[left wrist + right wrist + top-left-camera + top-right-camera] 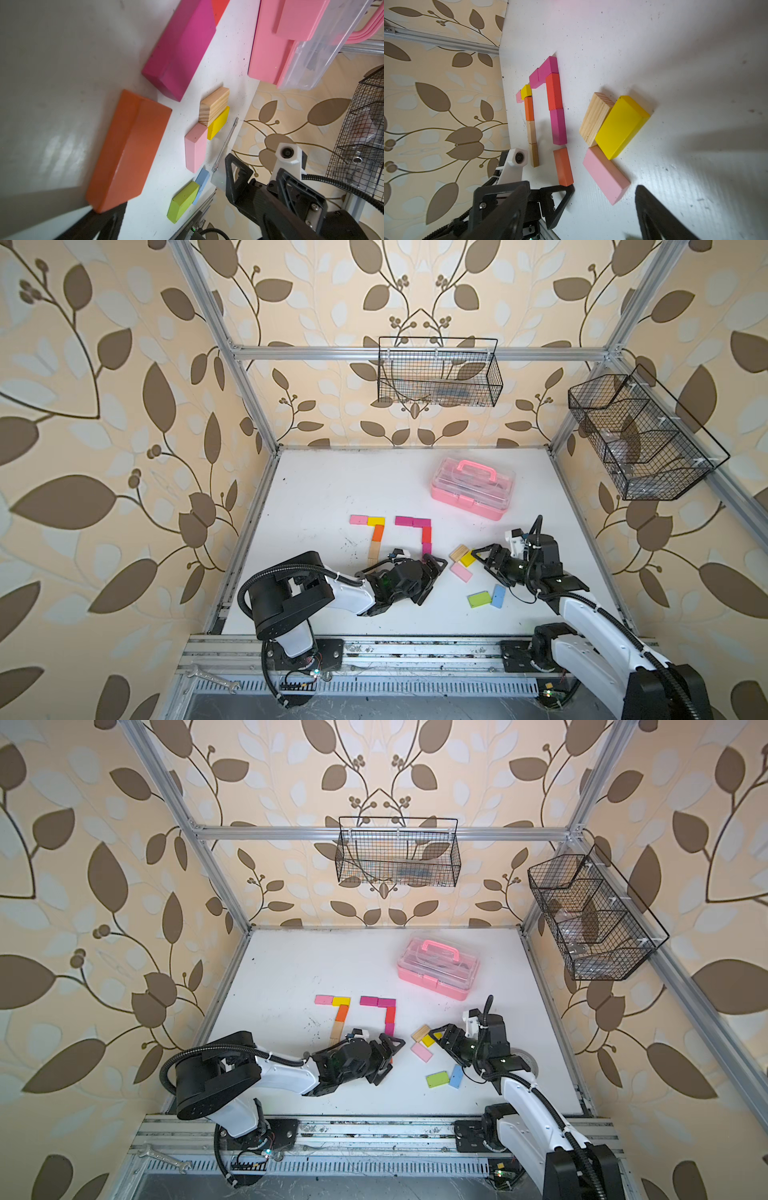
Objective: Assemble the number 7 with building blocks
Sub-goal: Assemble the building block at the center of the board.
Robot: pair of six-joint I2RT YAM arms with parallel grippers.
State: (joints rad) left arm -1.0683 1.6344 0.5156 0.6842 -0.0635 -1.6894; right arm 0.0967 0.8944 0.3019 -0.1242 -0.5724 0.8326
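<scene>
Two figures of the number 7 lie side by side on the white table (316,497). One figure is pink (358,519), yellow, orange and wood. The other has a magenta top bar (412,522), then red (426,535) and magenta. An orange block (563,166) lies at that stem's lower end, a small gap below the magenta block (558,126). My left gripper (434,580) is open over it, one finger (562,199) touching its end. My right gripper (483,563) is open, holding nothing, with the loose pink block (605,175) just ahead of it. Beside the pink block lie yellow (618,126) and wood (595,118) blocks.
Green (478,599) and blue (498,596) blocks lie near the right arm. A pink clear-lidded case (473,488) stands at the back right. Two wire baskets (438,373) hang on the frame. A wrench (212,678) rests on the front rail.
</scene>
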